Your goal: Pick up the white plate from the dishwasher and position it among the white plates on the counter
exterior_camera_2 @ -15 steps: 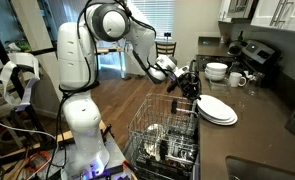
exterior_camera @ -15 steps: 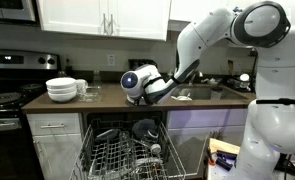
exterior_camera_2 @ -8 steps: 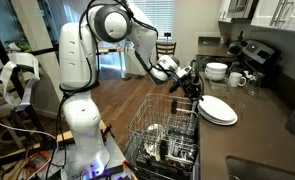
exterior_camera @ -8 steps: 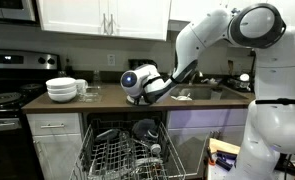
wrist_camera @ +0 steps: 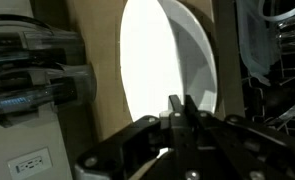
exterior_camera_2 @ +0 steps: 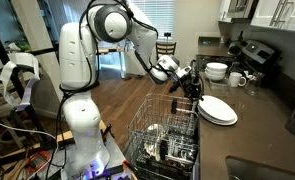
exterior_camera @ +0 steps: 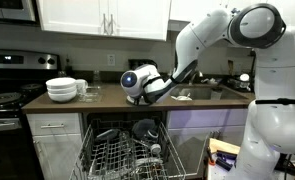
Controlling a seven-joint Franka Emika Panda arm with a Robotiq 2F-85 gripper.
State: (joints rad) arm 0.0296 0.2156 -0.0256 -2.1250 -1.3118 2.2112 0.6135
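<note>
The white plates (exterior_camera_2: 216, 110) lie in a low stack on the dark brown counter (exterior_camera_2: 262, 125). They fill the wrist view (wrist_camera: 152, 60), seen at a slant. My gripper (exterior_camera_2: 195, 86) hovers just above the stack's near edge. Its fingers (wrist_camera: 179, 108) are pressed together in front of the plates, with the top plate's rim between them. In an exterior view my wrist (exterior_camera: 137, 84) hides the plates. The dishwasher stands open below the counter in both exterior views, its wire rack (exterior_camera: 122, 155) (exterior_camera_2: 167, 135) pulled out and holding dark dishes.
A stack of deep white bowls (exterior_camera: 61, 89) (exterior_camera_2: 216, 70) and mugs (exterior_camera_2: 238, 79) stand further along the counter toward the black stove (exterior_camera: 5, 100). A sink (exterior_camera: 202, 92) is on the counter's other side. White cabinets hang above.
</note>
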